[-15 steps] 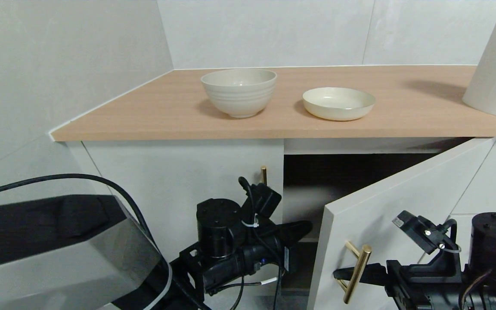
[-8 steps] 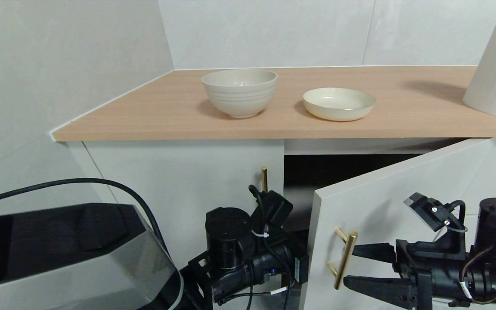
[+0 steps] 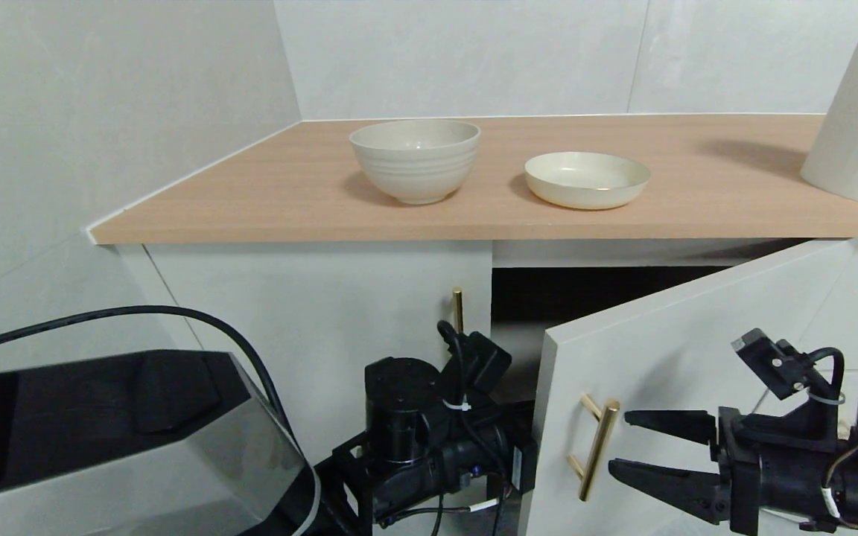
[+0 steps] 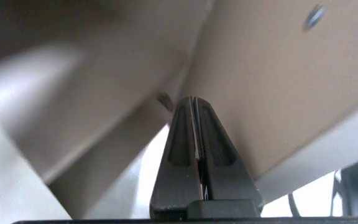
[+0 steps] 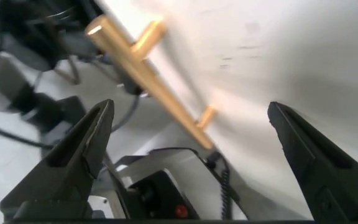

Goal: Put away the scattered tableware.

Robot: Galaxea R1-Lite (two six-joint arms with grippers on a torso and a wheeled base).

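Task status: early stage. Neither piece of tableware has been put away, and nothing is held.
Done so far: the right-hand cupboard door (image 3: 686, 350) under the worktop (image 3: 287, 205) stands partly open, with a dark interior behind it.
Left to do, by my judgement: open the door fully, then lift both pieces and store them inside.
Bowl (image 3: 415, 160): deep, round, off-white, with a glazed sheen and faint ribbed bands. It stands upright near the middle of the worktop, towards the front edge.
Dish (image 3: 587, 179): shallow, round, cream and glossy. It sits near the bowl, apart from it, on the side of the open door.
Worktop finish: matt wood grain with a square front edge.
Door handle (image 3: 596, 449): straight brass bar on two posts.
Right gripper (image 3: 619, 443): fingers spread wide, tips just beside the handle and gripping nothing.
Left gripper (image 4: 192, 106): fingers pressed together and empty, low by the cupboard opening.
Other item: pale cone-shaped shade (image 3: 857, 112) at the worktop's far right.
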